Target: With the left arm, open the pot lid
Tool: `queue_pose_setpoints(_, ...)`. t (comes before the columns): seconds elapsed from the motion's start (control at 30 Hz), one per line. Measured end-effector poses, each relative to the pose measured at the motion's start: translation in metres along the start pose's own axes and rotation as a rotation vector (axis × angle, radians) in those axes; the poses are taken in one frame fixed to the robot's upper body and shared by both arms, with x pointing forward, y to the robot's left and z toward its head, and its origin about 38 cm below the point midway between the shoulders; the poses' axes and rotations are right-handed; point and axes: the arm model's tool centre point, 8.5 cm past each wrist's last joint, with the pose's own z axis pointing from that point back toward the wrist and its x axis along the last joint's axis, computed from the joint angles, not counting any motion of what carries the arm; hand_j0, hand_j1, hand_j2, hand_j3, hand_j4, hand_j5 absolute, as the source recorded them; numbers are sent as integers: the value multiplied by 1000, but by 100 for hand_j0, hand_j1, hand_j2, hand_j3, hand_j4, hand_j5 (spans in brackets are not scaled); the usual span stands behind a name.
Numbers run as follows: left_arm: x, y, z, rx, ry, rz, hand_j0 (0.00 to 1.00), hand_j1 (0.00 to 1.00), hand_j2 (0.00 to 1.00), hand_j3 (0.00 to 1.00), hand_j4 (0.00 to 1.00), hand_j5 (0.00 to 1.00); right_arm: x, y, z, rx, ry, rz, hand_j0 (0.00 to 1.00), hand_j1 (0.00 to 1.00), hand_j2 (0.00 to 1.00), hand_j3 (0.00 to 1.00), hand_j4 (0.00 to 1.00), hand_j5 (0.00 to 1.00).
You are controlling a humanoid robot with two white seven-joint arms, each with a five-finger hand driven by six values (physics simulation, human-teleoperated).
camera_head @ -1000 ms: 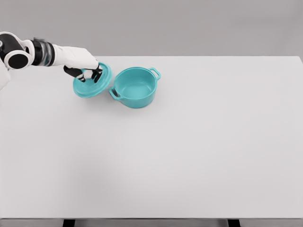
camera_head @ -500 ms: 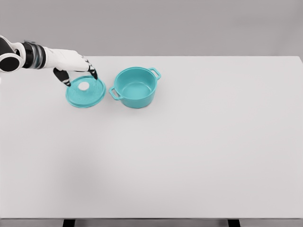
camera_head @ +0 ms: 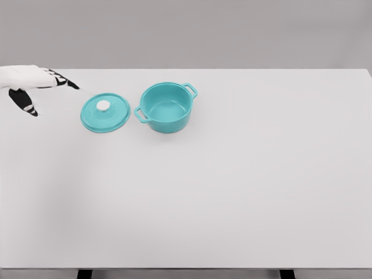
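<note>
With the lid [camera_head: 105, 113] lying flat on the desk [camera_head: 232, 192] just at nine o'clock of the open pot [camera_head: 167, 107], the left robot hand [camera_head: 32, 84], fingers spread and empty, should retreat without clipping it.

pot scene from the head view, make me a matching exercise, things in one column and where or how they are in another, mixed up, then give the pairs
Things:
1. pot
2. lid
3. left robot hand
4. knob

Places or states:
A. flat on the table, left of the pot
B. white, on top of the lid
C. open-topped, nothing inside
D. at the picture's left edge, fingers spread, holding nothing

Pairs: 1-C, 2-A, 3-D, 4-B
</note>
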Motion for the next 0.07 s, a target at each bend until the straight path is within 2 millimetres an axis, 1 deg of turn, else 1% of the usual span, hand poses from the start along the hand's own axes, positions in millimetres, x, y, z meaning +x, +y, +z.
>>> queue_pose_setpoints(0.07, -4, -1, 4, 3, 9, 7, 100, 100, 100, 100, 100, 100, 0, 0, 0, 0, 0, 0, 100, 100, 100, 100, 100, 100)
